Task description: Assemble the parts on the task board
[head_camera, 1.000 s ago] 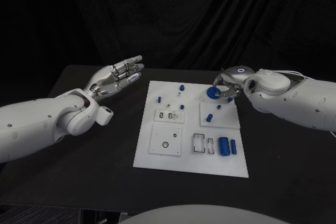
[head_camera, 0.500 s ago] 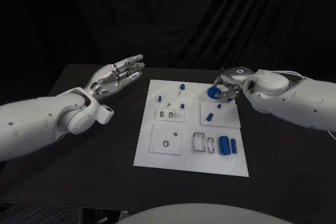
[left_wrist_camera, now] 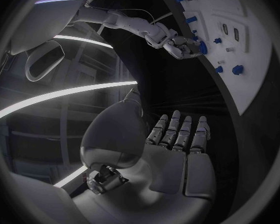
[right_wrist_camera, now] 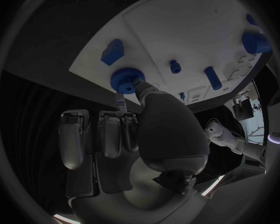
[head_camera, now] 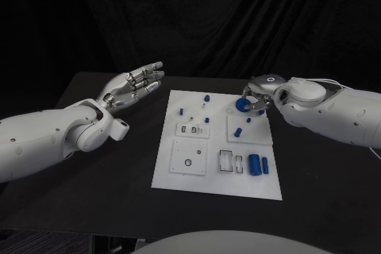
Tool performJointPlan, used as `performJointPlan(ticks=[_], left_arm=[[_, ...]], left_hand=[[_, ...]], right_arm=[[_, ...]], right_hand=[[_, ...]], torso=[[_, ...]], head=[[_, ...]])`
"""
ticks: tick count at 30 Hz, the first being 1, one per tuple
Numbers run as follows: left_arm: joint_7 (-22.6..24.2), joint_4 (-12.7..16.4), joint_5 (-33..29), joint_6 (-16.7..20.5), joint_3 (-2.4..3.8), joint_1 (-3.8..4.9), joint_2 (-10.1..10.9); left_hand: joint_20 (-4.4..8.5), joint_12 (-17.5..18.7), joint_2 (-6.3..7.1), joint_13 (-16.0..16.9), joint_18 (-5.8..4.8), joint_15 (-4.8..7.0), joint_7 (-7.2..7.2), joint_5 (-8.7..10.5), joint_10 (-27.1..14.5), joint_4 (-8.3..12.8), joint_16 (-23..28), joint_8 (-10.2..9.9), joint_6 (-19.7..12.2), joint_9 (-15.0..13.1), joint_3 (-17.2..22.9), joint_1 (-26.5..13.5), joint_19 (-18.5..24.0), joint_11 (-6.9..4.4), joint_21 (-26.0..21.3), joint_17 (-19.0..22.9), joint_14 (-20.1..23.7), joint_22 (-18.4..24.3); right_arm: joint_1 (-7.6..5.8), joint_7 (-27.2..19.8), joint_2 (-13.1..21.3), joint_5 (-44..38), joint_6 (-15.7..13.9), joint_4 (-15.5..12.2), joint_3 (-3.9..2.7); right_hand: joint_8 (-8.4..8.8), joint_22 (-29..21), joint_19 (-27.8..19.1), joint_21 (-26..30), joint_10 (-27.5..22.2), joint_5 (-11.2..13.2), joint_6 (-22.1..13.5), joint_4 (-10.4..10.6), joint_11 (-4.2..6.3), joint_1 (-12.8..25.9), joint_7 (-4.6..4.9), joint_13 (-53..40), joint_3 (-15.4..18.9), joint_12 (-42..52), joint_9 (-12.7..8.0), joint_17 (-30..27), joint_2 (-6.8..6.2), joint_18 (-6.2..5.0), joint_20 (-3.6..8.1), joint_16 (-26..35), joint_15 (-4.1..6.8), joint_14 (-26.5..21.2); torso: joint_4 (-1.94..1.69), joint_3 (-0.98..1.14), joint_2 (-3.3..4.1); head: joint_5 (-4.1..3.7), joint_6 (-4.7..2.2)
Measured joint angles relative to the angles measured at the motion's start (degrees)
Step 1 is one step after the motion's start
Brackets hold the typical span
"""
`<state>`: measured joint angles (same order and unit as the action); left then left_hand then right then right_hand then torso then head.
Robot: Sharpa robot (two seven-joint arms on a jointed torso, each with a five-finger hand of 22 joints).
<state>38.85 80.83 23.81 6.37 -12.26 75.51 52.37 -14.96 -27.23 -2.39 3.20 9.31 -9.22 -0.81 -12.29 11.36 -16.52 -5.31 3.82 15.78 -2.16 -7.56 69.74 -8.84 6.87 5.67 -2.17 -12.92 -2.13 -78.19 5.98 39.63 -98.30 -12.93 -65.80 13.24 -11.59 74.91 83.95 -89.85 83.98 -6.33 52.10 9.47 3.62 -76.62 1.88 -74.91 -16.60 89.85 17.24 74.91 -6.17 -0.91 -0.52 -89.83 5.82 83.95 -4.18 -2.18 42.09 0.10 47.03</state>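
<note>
Left of the task board (head_camera: 179,179), left hand (head_camera: 131,88) hovers above the desk (head_camera: 95,204), fingers spread, holding nothing. Mid-board, several blue parts (head_camera: 254,165) lie loose, so assembly looks early. Far right corner: right hand (head_camera: 258,97) pinches a blue knob (head_camera: 241,104) at the board.

At the far right corner of the task board (head_camera: 179,179), the right hand (head_camera: 258,97) crowds a round blue gear (head_camera: 242,104), its fingers apparently touching the part, leaving little room there. Upright blue pegs (head_camera: 206,120) and a lying blue cylinder (head_camera: 254,165) dot the board's middle and right side, obstacles to any low sweep across it. The left hand (head_camera: 131,88) hovers spread over bare black table (head_camera: 103,177) left of the board, well apart from the parts; that side and the near edge lie open.
</note>
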Motion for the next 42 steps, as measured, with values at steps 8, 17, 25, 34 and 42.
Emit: performJointPlan(ticks=[8, 17, 25, 34, 42], left_arm=[[0.0, 0.0, 0.0, -0.1, 0.00, -0.02, 0.0], [0.0, 0.1, 0.0, -0.1, 0.00, -0.02, 0.3], [0.0, 0.1, 0.0, -0.1, 0.00, -0.03, 0.2], [0.0, -0.3, 0.0, -0.2, 0.00, -0.03, -0.3], [0.0, -0.5, 0.0, -0.2, 0.00, -0.05, -0.5]], left_hand=[[0.00, 0.0, -0.17, 0.0, 0.00, 0.00, 0.00, 0.00, 0.0, 0.0, 0.0, 0.0, 0.0, 0.0, 0.0, -0.2, 0.0, 0.00, 0.0, 0.0, 0.0, 0.0], [0.00, 0.0, -0.23, 0.0, -0.01, 0.00, 0.00, 0.00, 0.0, 0.0, 0.0, 0.0, 0.0, 0.0, 0.0, -0.3, 0.0, 0.00, 0.0, 0.0, 0.0, 0.0], [-0.21, 0.0, -0.23, 0.0, 0.00, 0.00, 0.00, 0.00, 0.0, -0.2, 0.0, 0.0, 0.0, 0.0, -0.2, -0.3, -0.2, 0.00, 0.0, 0.0, 0.0, 0.0], [-0.21, 0.0, -0.23, 0.0, -0.01, 0.00, 0.00, 0.00, 0.0, -0.2, 0.0, 0.0, 0.0, 0.0, -0.2, -0.3, -0.2, 0.00, 0.0, 0.0, 0.0, 0.0], [-0.21, 0.0, -0.23, 0.0, -0.01, 0.00, 0.21, 0.00, 0.0, 0.0, 0.0, 0.0, -0.2, 0.0, -0.3, -0.3, -0.2, 0.00, 0.0, 0.0, 0.0, 0.0]], right_arm=[[0.00, -0.8, 0.1, 0.0, -1.1, -0.3, 0.03], [-0.43, -1.2, 1.0, -0.1, -2.6, -2.6, 0.40], [-2.31, -1.3, 1.2, -0.1, -2.8, -5.8, 0.35], [-2.74, -1.8, -0.1, -0.1, -2.8, -7.2, 0.37], [-2.79, -2.5, -2.4, 0.4, -2.4, -7.2, 0.37]], right_hand=[[0.00, 0.0, 0.1, 0.0, 0.0, 0.0, 1.1, -1.3, 0.00, -0.5, 1.14, 0.0, 0.2, 0.0, 0.0, 0.0, 0.52, 0.01, -0.33, 0.0, 0.00, 0.0], [-0.12, 0.0, 0.0, 0.0, 0.0, 0.1, 1.4, -1.5, 0.00, -0.6, 1.36, 0.0, 0.3, 0.0, 0.0, 0.0, 0.47, 0.01, -0.41, 0.0, -0.15, 0.2], [-0.16, 0.0, 0.0, 0.0, 0.1, -0.1, 1.4, -1.1, -0.06, 0.6, 1.36, 0.0, 0.8, 0.0, 0.0, 0.0, 1.19, 0.00, -0.41, 0.0, -0.15, 0.2], [-1.02, 0.0, 0.0, 0.0, 0.0, -0.1, 1.4, -0.8, -0.36, 1.5, 1.36, 0.0, 1.2, 0.0, 0.0, 0.0, 1.05, 0.00, -0.41, 0.0, -0.35, 0.0], [-1.64, 0.0, 0.0, 0.0, 0.0, -0.1, 1.4, -0.8, -0.36, 1.8, 1.35, 0.0, 1.3, 0.0, 0.0, 0.0, 1.11, 0.00, -0.41, 0.0, -0.35, -0.1]], torso=[[0.00, 0.00, 0.01], [-0.01, 0.00, 0.02], [0.00, 0.00, 0.01], [0.01, -0.03, 0.00], [-0.03, -0.03, 0.03]], head=[[0.09, 0.02], [0.44, -0.02], [0.38, -0.06], [0.53, -0.14], [0.40, -0.11]])
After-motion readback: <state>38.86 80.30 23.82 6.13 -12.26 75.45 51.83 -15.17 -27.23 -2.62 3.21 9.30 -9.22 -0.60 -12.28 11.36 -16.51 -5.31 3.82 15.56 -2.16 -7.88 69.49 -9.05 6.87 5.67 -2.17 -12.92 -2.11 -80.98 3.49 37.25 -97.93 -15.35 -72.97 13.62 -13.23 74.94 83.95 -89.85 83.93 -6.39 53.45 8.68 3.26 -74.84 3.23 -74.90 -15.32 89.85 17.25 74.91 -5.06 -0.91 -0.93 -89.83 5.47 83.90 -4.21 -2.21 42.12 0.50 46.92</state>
